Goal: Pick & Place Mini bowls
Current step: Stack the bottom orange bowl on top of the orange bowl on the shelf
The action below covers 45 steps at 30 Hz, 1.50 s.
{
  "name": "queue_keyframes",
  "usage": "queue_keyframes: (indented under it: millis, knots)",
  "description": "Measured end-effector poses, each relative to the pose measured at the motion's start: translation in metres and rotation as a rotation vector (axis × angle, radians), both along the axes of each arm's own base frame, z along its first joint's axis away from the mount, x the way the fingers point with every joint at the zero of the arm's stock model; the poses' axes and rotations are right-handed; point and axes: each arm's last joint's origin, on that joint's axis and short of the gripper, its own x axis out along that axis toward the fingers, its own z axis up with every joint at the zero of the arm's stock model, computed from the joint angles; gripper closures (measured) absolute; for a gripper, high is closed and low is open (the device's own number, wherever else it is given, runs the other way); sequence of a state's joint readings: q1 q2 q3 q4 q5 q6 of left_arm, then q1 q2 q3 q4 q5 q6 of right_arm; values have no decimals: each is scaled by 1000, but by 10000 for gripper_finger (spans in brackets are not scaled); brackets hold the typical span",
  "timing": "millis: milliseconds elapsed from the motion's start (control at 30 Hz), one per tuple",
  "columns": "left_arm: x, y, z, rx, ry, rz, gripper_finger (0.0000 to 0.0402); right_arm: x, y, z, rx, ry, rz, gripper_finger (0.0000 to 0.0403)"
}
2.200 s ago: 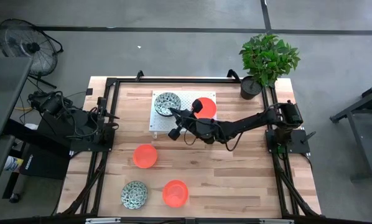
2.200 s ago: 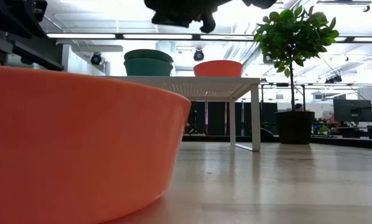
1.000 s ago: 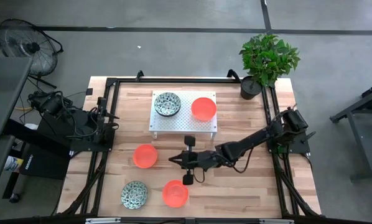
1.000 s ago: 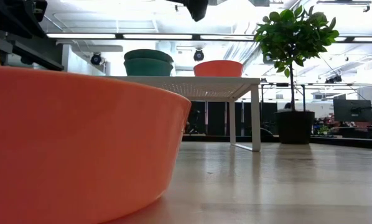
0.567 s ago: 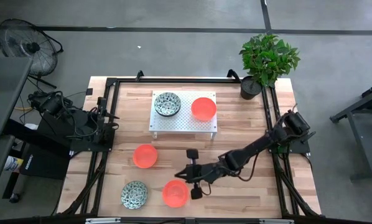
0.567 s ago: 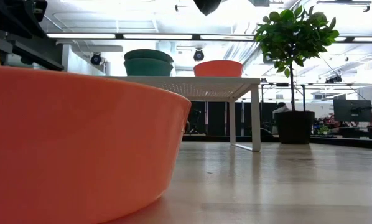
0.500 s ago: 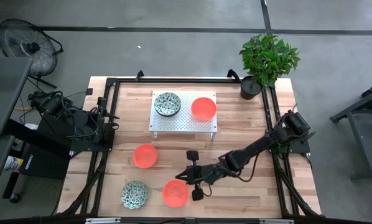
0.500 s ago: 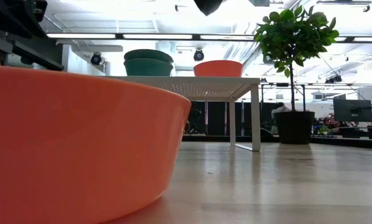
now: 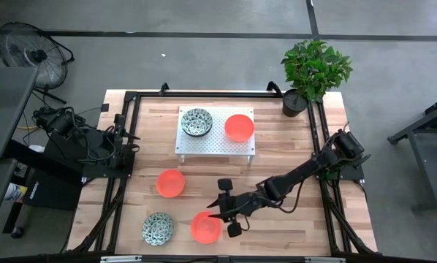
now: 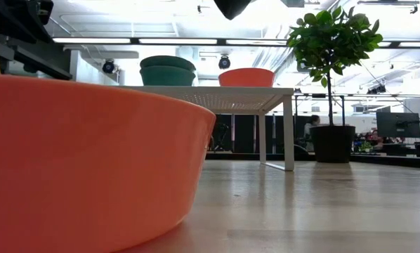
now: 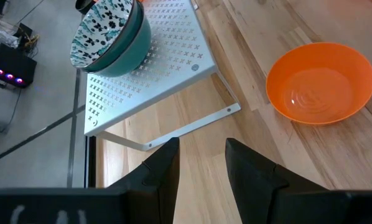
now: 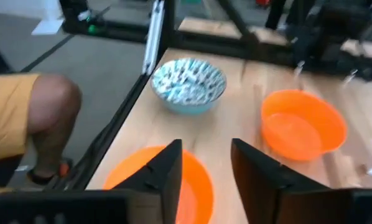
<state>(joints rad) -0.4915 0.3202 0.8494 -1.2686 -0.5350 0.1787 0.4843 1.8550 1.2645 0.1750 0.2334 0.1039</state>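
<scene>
Near the front edge of the wooden table (image 9: pixel 277 146), my right gripper (image 9: pixel 220 212) hangs over the rim of a glossy orange-red bowl (image 9: pixel 205 227), fingers (image 12: pixel 167 175) spread apart and empty, the bowl sitting on the wood below them. Just beside that bowl, toward the front-left corner, sits a speckled green-and-white bowl (image 9: pixel 158 228). A second plain orange-red bowl (image 9: pixel 170 183) rests farther in, left of the table's middle and apart from the other two.

Beyond these, toward the back edge, a white perforated metal stand (image 9: pixel 215 142) carries two spots of bowls: speckled green-and-white bowls (image 9: pixel 196 122) nested one in another on its left end, and one more orange-red bowl (image 9: pixel 239 127) on its right end. The low view shows the nested pair as two stacked rims.

My left gripper (image 11: pixel 201 171) waits folded back at the left edge of the table, its fingers apart and holding nothing, looking toward the stand. At the back-right corner stands a leafy green plant in a black pot (image 9: pixel 297 98).
</scene>
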Motion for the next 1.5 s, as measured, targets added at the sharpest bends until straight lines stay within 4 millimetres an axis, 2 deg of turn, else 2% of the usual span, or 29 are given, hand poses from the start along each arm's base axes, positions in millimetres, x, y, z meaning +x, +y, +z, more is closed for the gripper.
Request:
queue_keyframes:
  millis: [133, 267, 533, 800, 1167, 1367, 1500]
  knots:
    - [0, 0, 0, 0, 0, 0, 277, 1, 2, 10, -15, 105, 25, 249]
    - [0, 0, 0, 0, 0, 0, 277, 1, 3, 28, -68, 207, 21, 234]
    - [0, 0, 0, 0, 0, 0, 277, -3, 2, 60, -107, 313, 35, 244]
    - [0, 0, 0, 0, 0, 0, 277, -9, -1, 72, -118, 407, 43, 240]
    - [0, 0, 0, 0, 0, 0, 277, -7, 1, 66, -112, 450, 139, 237]
    - [0, 0, 0, 0, 0, 0, 277, 2, 6, 43, -147, 506, 238, 238]
    - [0, 0, 0, 0, 0, 0, 277, 9, 13, 20, -248, 511, 342, 238]
